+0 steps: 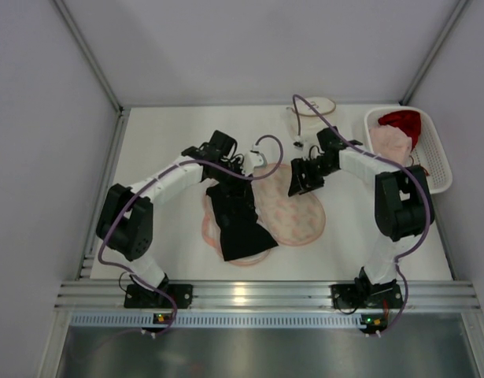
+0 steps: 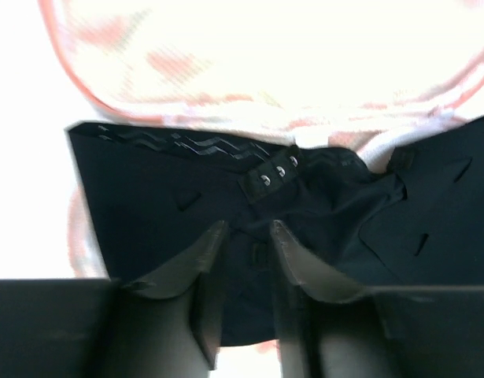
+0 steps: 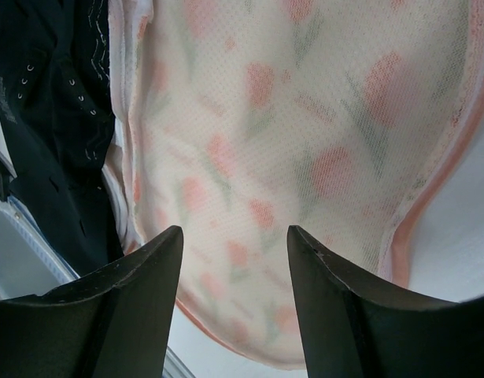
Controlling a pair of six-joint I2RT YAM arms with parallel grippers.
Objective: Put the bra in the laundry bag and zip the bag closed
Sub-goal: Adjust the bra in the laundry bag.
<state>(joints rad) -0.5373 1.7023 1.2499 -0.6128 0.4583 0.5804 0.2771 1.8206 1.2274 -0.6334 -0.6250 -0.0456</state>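
The black bra (image 1: 238, 220) is seen lying across the left part of the pink floral mesh laundry bag (image 1: 301, 213), mid-table; whether any of it is already tucked under the mesh cannot be told. The left gripper (image 2: 245, 228) is poised low over the bra just below its hook-and-eye band (image 2: 275, 173), with its jaws set narrow; whether fabric is pinched between them cannot be told. The right gripper (image 3: 234, 232) is held above the bag's upper part with its jaws wide and nothing between them. The step in hand is judged to be the insertion. It would be done best if one layer of mesh at the bag's opening were lifted by the right gripper while the bra is gathered and fed in by the left. Loose straps should be kept clear of the zip line, since a trapped edge would likely jam the closure.
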